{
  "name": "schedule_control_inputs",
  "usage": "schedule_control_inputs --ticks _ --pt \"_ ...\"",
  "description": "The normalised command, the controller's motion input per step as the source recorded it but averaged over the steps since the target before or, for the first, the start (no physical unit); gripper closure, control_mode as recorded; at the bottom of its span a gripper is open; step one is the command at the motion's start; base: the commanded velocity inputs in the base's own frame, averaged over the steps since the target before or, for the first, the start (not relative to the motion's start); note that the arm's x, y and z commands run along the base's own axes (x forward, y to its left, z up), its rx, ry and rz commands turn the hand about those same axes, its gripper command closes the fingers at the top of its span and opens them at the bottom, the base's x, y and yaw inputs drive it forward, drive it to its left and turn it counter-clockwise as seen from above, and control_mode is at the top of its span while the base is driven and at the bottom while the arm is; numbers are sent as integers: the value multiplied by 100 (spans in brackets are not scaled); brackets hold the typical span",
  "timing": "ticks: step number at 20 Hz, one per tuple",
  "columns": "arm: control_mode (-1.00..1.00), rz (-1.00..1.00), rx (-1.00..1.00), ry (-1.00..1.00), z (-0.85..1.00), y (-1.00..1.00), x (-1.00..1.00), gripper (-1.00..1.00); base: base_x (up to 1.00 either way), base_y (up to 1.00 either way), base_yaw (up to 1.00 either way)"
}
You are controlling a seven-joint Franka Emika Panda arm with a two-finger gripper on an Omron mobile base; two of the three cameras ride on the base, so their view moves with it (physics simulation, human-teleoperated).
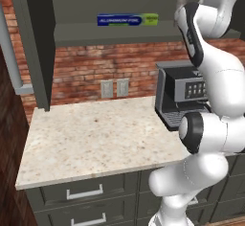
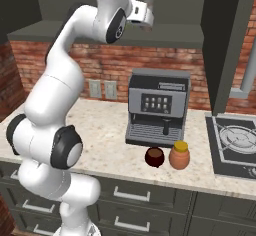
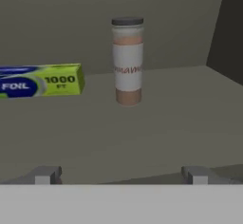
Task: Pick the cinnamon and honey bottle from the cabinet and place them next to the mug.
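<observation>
The tool (image 3: pixel 121 174), its jaws spread wide and holding nothing, faces the cinnamon (image 3: pixel 127 60), which stands upright on the cabinet (image 3: pixel 156 114) shelf straight ahead, its long axis vertical, just right of the foil box (image 3: pixel 40 81).

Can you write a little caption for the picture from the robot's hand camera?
Open gripper faces the cinnamon standing on the cabinet shelf, beside a foil box.
</observation>
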Motion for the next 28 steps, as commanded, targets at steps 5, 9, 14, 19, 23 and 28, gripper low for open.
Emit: schedule_control_inputs --ticks 5,9,14,19,23,28 --pt "-100 0 0 0 -1 -18 47 -100 0 0 0" --pt "-100 0 0 0 0 1 33 -100 0 0 0" --pt "-100 0 0 0 0 0 43 -100 0 0 0" --pt "-100 0 0 0 0 0 50 -100 0 0 0" --pt "-100 0 0 0 0 0 38 -100 0 0 0" --pt "-100 0 0 0 0 -1 18 -100 0 0 0"
